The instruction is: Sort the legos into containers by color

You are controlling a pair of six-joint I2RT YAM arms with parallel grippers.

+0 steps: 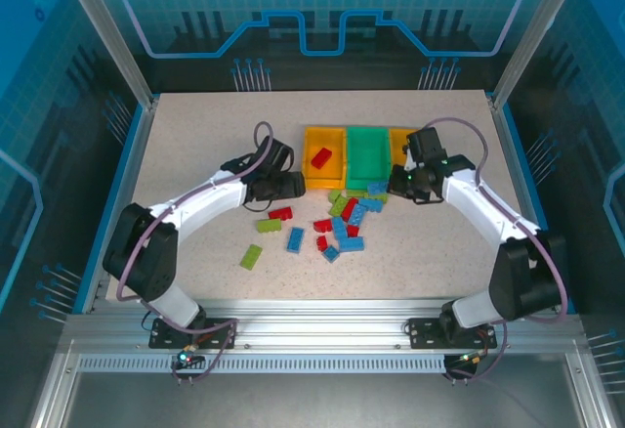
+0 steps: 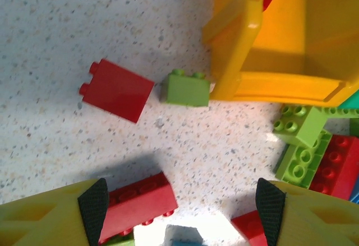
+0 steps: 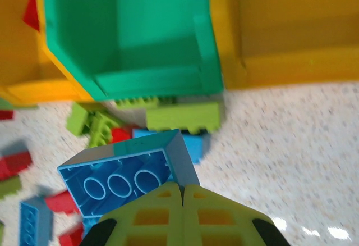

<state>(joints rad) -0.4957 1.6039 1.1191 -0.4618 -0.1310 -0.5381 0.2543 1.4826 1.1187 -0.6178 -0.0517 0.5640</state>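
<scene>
Three containers stand in a row: an orange-yellow bin [image 1: 324, 159] holding one red brick [image 1: 320, 158], a green bin [image 1: 367, 154] and a second orange-yellow bin [image 1: 399, 142] partly behind my right arm. Loose red, blue and lime legos [image 1: 342, 221] lie in front of them. My right gripper [image 3: 183, 185] is shut on the edge of a blue brick [image 3: 126, 173], tilted underside up, just in front of the green bin [image 3: 129, 38]. My left gripper [image 2: 182, 212] hangs open over the table, with a red brick [image 2: 137, 204] beside its left finger.
In the left wrist view a red brick [image 2: 116, 90] and a lime brick [image 2: 186, 89] lie by the orange-yellow bin's corner [image 2: 235, 49]. A lime brick [image 1: 252, 256] lies apart at the front left. Blue rails edge the table [image 1: 195, 145].
</scene>
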